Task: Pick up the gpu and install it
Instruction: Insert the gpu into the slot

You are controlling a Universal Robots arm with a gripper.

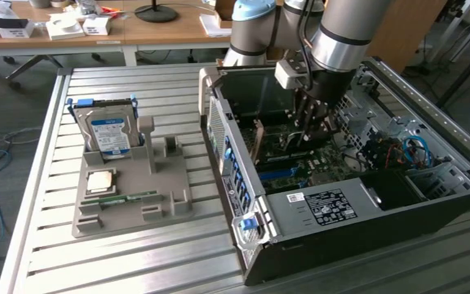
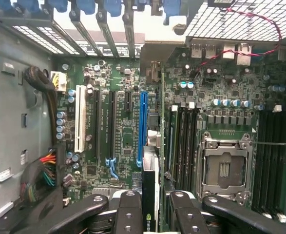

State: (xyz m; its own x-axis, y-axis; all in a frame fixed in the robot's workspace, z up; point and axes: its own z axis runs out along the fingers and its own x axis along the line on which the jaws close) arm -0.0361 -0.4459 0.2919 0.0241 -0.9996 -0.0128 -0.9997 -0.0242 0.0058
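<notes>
You've got the gripper down inside the open PC case. The case lies on its side so the motherboard faces up & the arm can come in from above. In the wrist view the gripper is part-closed, its fingers pinching the gpu by its 2 flat faces. The card hangs edge-on, so its connector side points at the board. It sits just beside the long blue slot, approx parallel to it. I judge it's not seated yet, tho its lower edge is hidden. Over on the grey tray, 1 hard drive & 1 memory stick sit in their holders, well apart from the arm.
</notes>
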